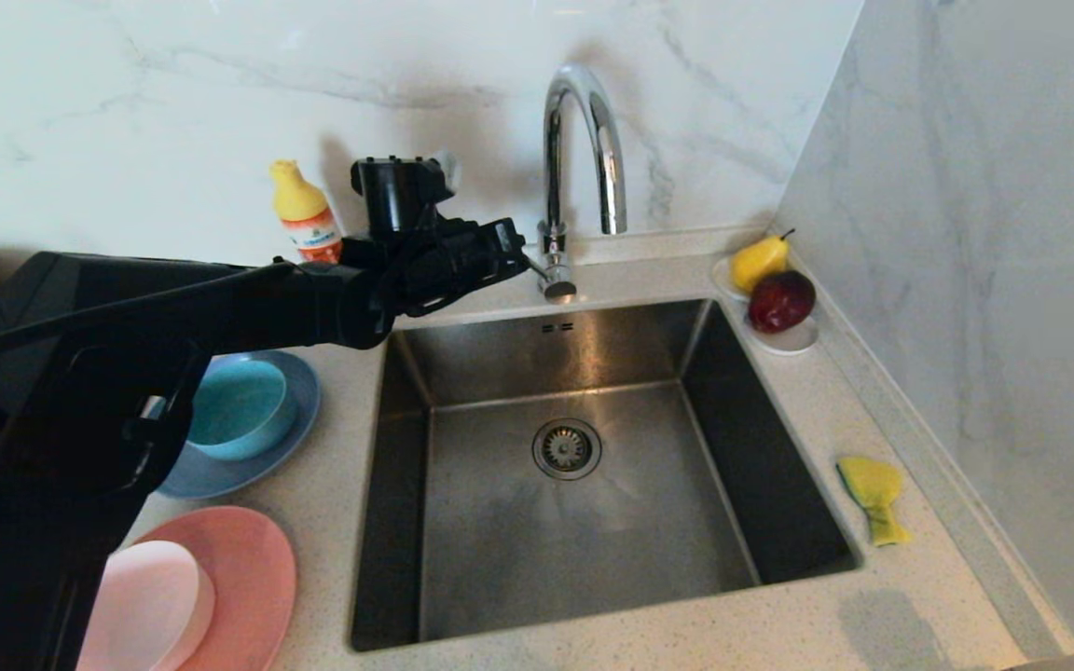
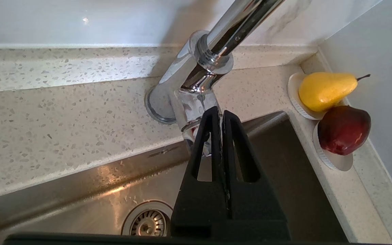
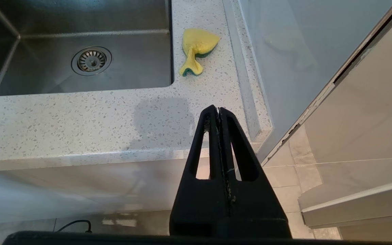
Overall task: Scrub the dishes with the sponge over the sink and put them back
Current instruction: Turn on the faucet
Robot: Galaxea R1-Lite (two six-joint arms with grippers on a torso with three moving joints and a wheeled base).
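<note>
Left gripper (image 2: 219, 114) reaching level across the sink's (image 1: 807, 522) back left corner, jaws clenched on nothing, tips at the tap's lever (image 1: 551, 277) below the chrome gooseneck tap (image 1: 584, 140). Right gripper (image 3: 218, 111) parked off the counter's front edge, jaws pressed together, empty. Sponge (image 1: 873, 496) lying flat on the counter just right of the sink, long axis running front to back, pinched at the waist, wider lobe toward the wall, narrow tail toward the front edge. Teal bowl (image 1: 240, 406) sitting on grey-blue plate (image 1: 220, 471) left of the sink; pale pink bowl (image 1: 147, 601) on salmon-pink plate (image 1: 253, 578) nearer the front.
</note>
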